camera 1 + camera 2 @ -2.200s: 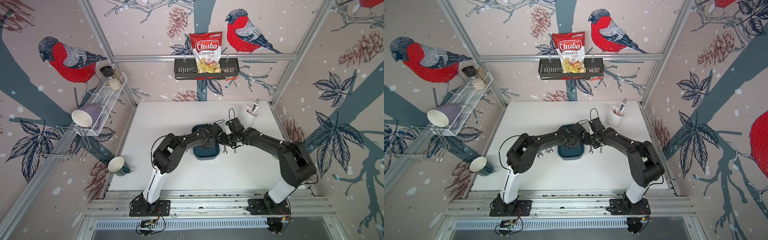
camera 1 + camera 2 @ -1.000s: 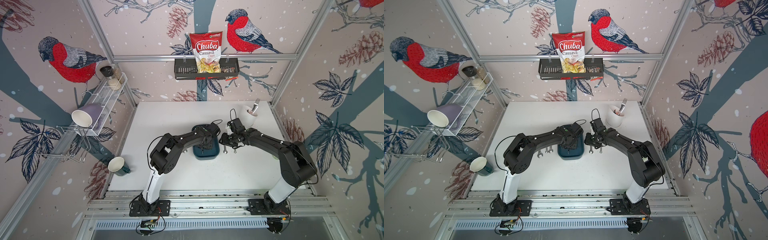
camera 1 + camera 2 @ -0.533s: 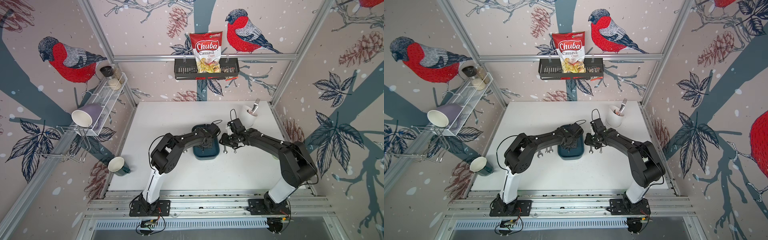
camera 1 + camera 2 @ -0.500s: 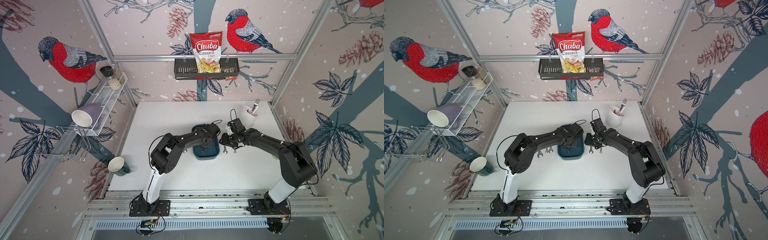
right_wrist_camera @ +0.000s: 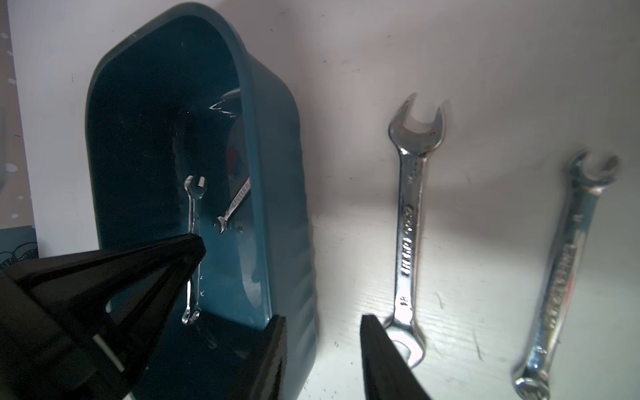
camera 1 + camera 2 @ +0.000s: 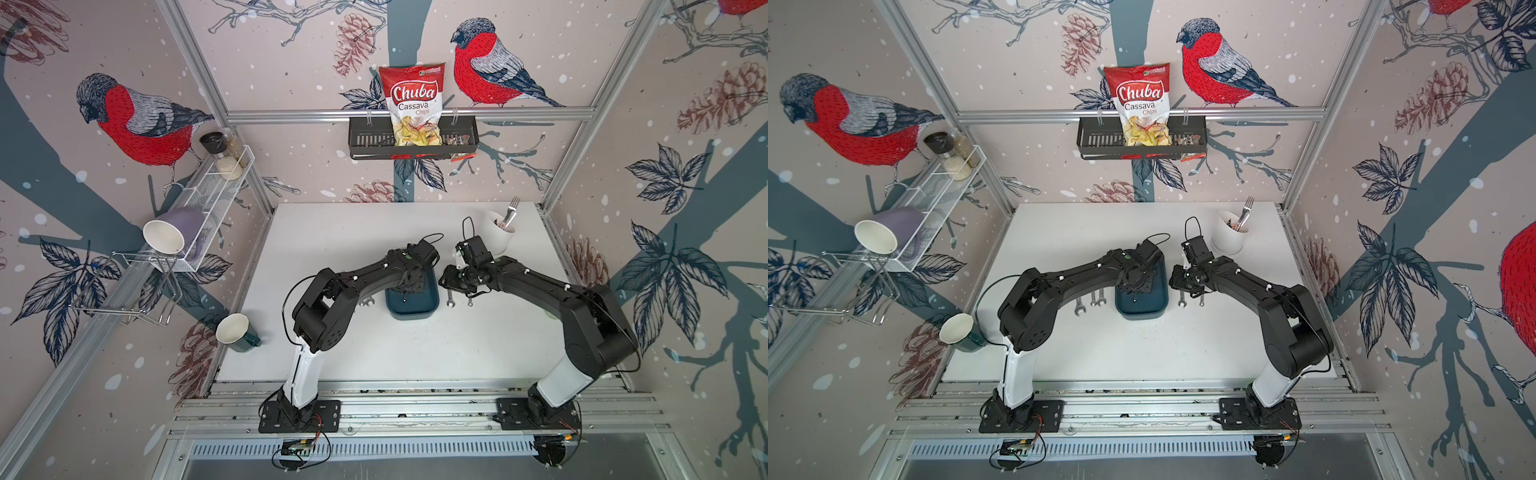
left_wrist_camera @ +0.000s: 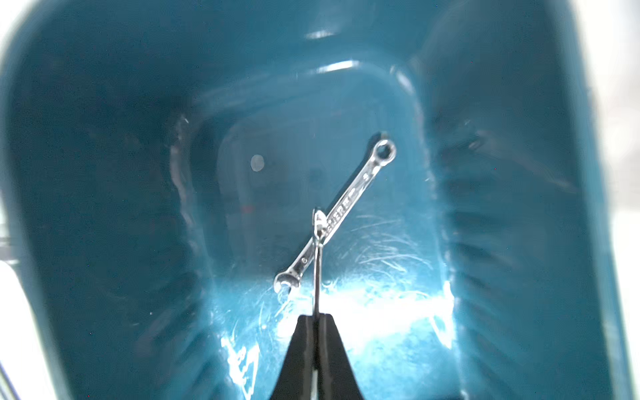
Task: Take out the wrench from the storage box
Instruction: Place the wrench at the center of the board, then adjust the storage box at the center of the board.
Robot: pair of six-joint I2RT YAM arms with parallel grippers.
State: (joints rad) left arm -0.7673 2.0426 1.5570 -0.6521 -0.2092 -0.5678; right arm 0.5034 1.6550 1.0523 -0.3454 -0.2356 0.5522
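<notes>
Grasp made, lift just begun, by my read. Left gripper (image 7: 316,316) is down inside storage box (image 5: 277,166), jaws shut tight on the shank of a small wrench (image 5: 191,214). In the left wrist view the wrench shows edge-on, a thin bright line running out from betw. the black tips. It stands on edge rather than flat, pinched approx mid-length, both ends free. Whether its lower end touches the box floor or hangs just clear I can't tell, the view being too blurred & glary. Either way it's inside the walls, so not out yet.

Second wrench (image 7: 341,207) lies flat & diagonal on the box floor, right beside the held one.

Right gripper (image 5: 322,325) sits low at the box's side, jaws apart, one finger over the rim and the other over table (image 5: 467,86). Bare table shows betw. box wall & outer finger, so nothing is clamped. Just beyond it an open-ended wrench (image 5: 410,225) and a combination wrench (image 5: 568,270) lie on the table, roughly parallel, apart from each other.

Next move calls for continuing the straight-up lift w/ a firm pinch, since a thin shank can pivot in the pads. It must clear the rim w/o dragging the second wrench, then go sideways to bare table, away from the right gripper.
</notes>
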